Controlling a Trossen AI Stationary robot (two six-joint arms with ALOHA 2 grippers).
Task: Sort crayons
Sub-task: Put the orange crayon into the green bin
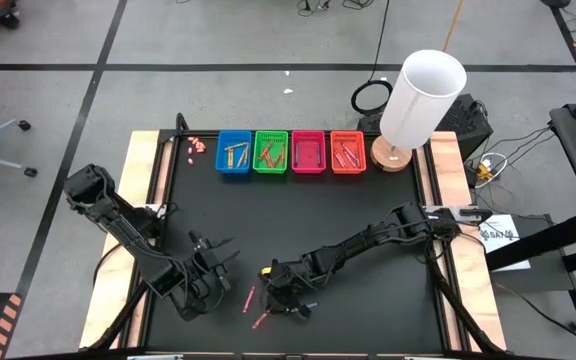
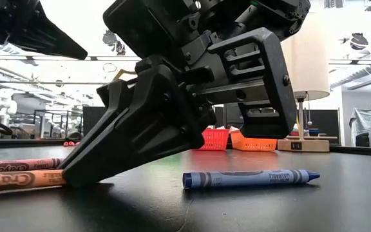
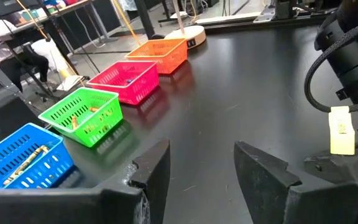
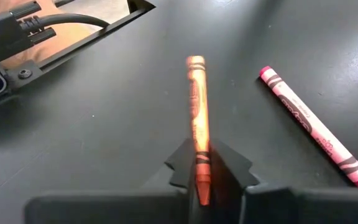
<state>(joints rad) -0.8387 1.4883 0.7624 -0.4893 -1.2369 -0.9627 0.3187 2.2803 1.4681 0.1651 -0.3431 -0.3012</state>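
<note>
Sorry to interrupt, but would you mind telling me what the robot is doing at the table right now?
It is sorting crayons into four small baskets lined up along the table's far edge. The right gripper, low at the near edge, is shut on an orange crayon lying on the mat, with a pink crayon beside it and a blue crayon nearby. The left gripper waits open, empty.

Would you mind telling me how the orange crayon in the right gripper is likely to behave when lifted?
The orange crayon looks thin and straight, so probably stiff and light. The right gripper pinches only one end, so it may pivot. Being round, it would likely roll if released.
</note>
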